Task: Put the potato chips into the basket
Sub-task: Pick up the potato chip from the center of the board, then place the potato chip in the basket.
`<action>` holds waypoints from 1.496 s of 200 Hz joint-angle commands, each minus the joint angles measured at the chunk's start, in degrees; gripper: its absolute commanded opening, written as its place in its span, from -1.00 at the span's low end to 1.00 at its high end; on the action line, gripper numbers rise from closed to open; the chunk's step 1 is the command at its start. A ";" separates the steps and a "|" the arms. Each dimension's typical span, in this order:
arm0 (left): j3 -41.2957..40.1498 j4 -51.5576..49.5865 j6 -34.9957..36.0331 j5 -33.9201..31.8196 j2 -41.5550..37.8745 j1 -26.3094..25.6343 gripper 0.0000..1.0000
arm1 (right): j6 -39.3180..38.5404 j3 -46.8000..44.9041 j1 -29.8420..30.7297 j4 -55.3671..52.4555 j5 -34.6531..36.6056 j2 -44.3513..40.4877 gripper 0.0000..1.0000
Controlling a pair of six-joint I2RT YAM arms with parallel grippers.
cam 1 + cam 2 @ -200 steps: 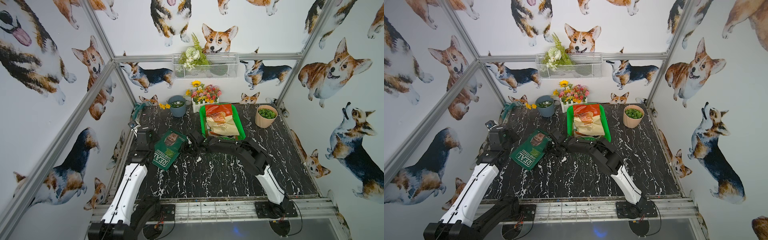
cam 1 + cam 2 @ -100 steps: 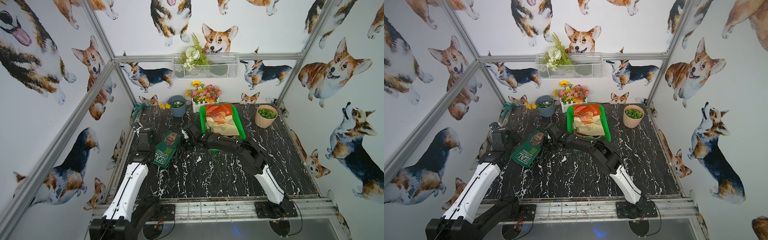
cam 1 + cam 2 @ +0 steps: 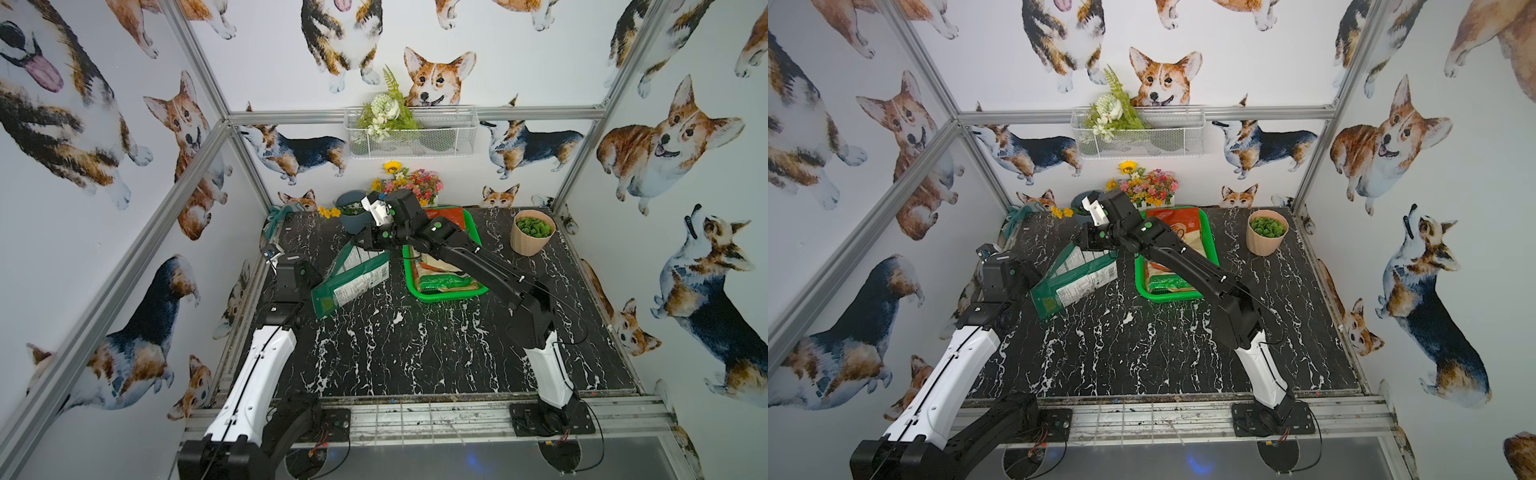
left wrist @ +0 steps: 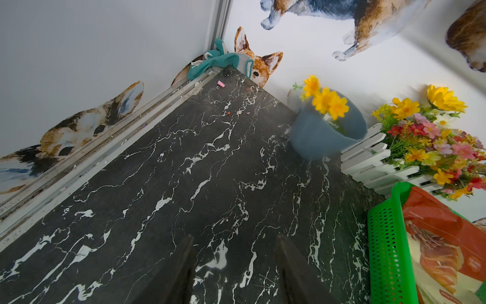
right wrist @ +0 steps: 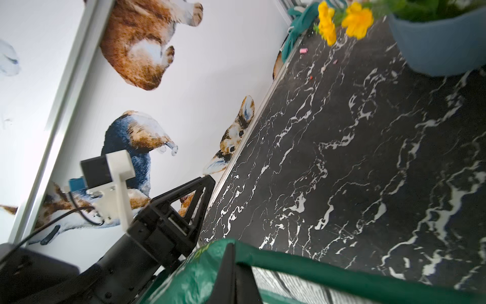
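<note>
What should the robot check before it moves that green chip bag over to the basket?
1. Right gripper shut on the dark green bag's top edge: ok.
2. Bag lifted clear of the table: cannot tell; its lower end hangs low beside the left arm.
3. Left gripper open, holding nothing: ok.
4. Green basket open on top, other bags lying flat inside: ok.
5. Nothing stands between bag and basket: ok.
</note>
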 commanded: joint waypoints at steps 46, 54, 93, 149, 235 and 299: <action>0.51 1.76 0.09 -0.15 1.26 0.05 0.09 | -13.93 3.69 -8.29 -10.35 -12.40 -2.24 -1.00; 0.60 1.85 0.18 -0.30 1.26 0.02 0.09 | -14.15 4.39 -9.68 -11.63 -13.22 -2.12 -1.00; 0.31 1.59 1.28 -1.51 0.44 0.09 0.09 | -19.38 6.74 -15.74 -18.64 -13.68 -2.57 -1.00; -0.47 2.45 -1.54 1.32 1.90 0.19 0.10 | -22.88 8.17 -19.36 -21.50 -19.32 -0.40 -1.00; 1.06 2.56 -1.39 2.59 4.75 0.22 0.10 | -30.24 -2.93 -29.06 -27.13 -11.47 0.01 -1.00; 0.69 3.19 -2.44 3.82 5.65 0.23 0.10 | -31.21 -6.32 -32.48 -25.02 -8.72 1.03 -1.00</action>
